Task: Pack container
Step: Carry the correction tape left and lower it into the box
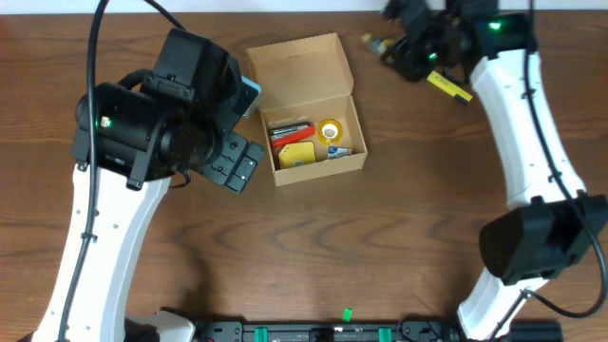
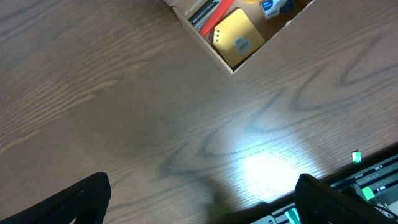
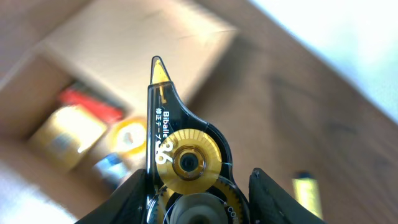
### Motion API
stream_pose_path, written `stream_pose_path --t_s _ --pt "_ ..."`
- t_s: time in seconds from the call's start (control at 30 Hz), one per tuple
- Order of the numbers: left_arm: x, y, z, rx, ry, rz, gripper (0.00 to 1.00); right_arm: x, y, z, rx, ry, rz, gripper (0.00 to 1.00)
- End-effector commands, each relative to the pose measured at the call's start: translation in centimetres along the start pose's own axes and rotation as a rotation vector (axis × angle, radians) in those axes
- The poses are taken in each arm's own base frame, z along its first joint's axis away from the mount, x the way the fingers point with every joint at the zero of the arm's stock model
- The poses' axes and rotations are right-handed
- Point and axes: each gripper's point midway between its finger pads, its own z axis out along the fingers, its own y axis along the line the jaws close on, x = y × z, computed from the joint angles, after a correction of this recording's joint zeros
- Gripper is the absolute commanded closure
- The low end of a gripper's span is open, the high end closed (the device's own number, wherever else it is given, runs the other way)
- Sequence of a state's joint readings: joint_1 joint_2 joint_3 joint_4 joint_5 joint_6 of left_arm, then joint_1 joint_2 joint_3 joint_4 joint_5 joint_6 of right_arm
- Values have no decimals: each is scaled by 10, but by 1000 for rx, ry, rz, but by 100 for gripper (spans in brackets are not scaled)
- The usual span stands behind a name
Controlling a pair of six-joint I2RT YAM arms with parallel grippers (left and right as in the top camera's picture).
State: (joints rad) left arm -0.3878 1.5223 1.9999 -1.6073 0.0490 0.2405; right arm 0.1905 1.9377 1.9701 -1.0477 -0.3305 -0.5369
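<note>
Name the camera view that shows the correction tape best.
Right wrist: the correction tape sits close up, clamped between the fingers, label readable. Overhead, it sticks out of the right gripper, blurred; the left wrist shows none of it.

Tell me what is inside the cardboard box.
Inside the box lie a red item, a yellow pad, a yellow tape roll and a small blue-and-white item. What lies under them is covered.
</note>
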Motion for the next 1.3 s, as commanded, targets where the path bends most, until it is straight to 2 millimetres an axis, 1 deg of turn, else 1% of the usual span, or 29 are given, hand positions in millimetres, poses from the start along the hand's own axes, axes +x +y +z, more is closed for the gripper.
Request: stream_pose_path --t_s 0.0,0.07,0.13,0.23,0.27,0.43,0.5,0.57,0.77,0.87,1.03,1.1,1.27 --pt "5 0 -7 -5 0 6 5 -2 51 11 -130 28 -206 99" --pt "5 0 -7 -5 0 6 5 3 82 16 -198 69 -314 99" --pt "5 0 -7 -5 0 6 5 5 103 20 -240 83 -403 99" --pt "5 0 -7 -5 0 6 5 7 127 28 -287 92 -509 99" --pt "5 0 -7 -5 0 6 5 13 139 34 -319 102 -583 99" --pt "5 0 -7 -5 0 6 5 38 163 61 -402 132 -750 99" --pt "5 0 -7 -5 0 6 5 45 170 73 -417 135 -776 99" --pt "5 0 -7 -5 0 6 5 47 173 83 -416 127 -787 99" --pt "5 0 -7 -5 0 6 5 47 178 106 -394 80 -836 99" --pt "5 0 -7 -5 0 6 5 49 181 113 -395 68 -878 99" --pt "5 0 -7 -5 0 6 5 48 182 126 -400 45 -886 99" --pt "5 0 -7 -5 0 6 5 47 186 129 -421 23 -881 99" --pt "5 0 -7 -5 0 6 5 51 186 133 -431 33 -875 99"
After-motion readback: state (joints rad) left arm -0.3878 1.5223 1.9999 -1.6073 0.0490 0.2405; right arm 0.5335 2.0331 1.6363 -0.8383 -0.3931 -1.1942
